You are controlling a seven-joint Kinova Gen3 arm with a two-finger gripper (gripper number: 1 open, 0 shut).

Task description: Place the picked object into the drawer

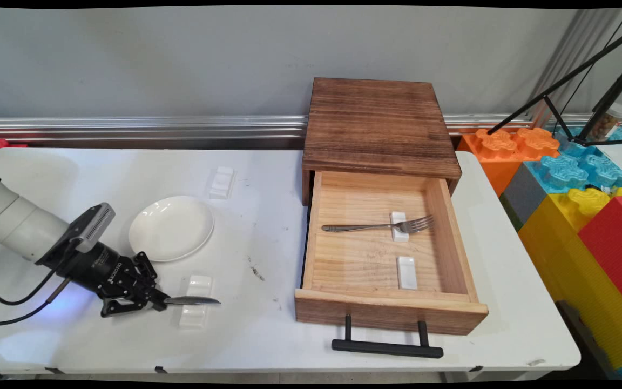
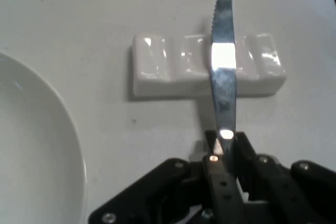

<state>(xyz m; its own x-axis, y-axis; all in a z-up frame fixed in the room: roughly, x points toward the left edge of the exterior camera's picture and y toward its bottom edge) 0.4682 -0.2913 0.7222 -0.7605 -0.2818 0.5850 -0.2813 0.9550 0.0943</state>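
Observation:
My gripper (image 1: 159, 303) (image 2: 227, 153) is low over the table's near left and shut on a metal knife (image 1: 192, 300) (image 2: 223, 61). The serrated blade points away from the hand and lies across a white ceramic cutlery rest (image 1: 194, 301) (image 2: 207, 65); I cannot tell whether it touches it. A white plate (image 1: 171, 227) (image 2: 37, 145) lies just beyond the hand, at the left edge in the hand view.
A wooden box (image 1: 378, 121) stands at the back right with its drawer (image 1: 451, 237) pulled out. Inside, a fork (image 1: 376, 226) lies on a white rest (image 1: 399, 226), and a second rest (image 1: 406, 272) lies bare. Another white rest (image 1: 222, 182) sits behind the plate. Coloured blocks (image 1: 575, 205) stand right of the table.

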